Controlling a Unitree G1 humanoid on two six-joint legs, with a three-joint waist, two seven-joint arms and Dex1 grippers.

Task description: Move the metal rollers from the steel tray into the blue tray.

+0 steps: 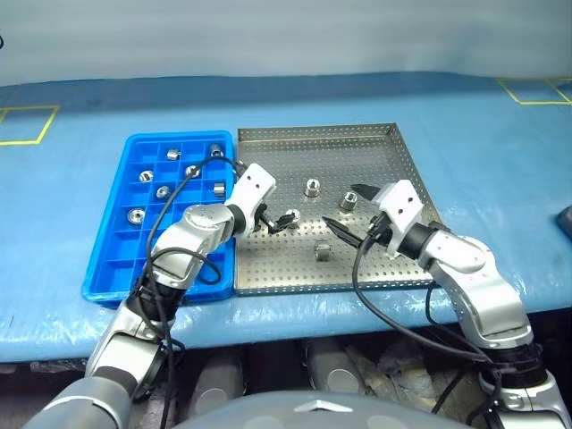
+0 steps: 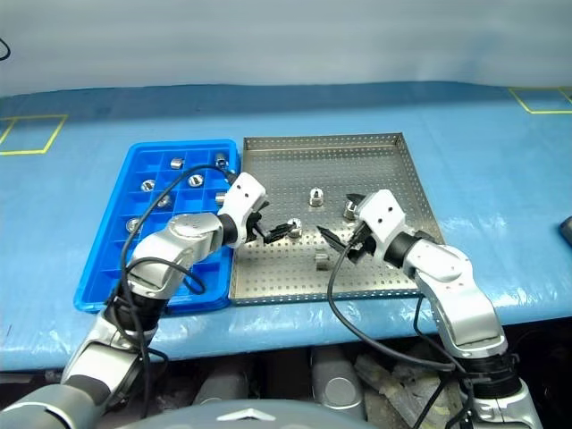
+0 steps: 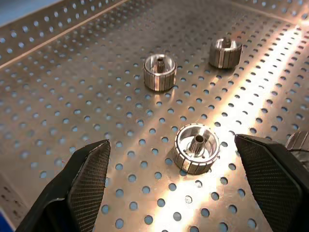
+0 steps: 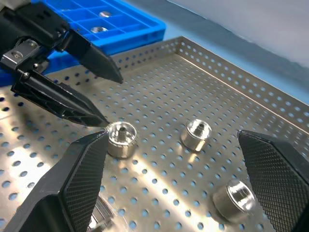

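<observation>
Blue tray at 9 o'clock holds several rollers. Left gripper jaws spread, empty, over steel tray by a roller. Other metal rollers loose toward 3 o'clock. Right gripper jaws spread, empty.

The far end of the steel tray lies bare toward the upper centre of the frame, giving free passage there, with only its low rim to clear. At mid-frame four metal rollers stand loosely spaced on the perforated floor, and both arms crowd this zone: the left gripper, jaws apart, sits close around one roller, while the right gripper, also spread, hangs just right of it, leaving a narrow gap between them. At left, the blue tray has its nearer compartments unoccupied.
</observation>
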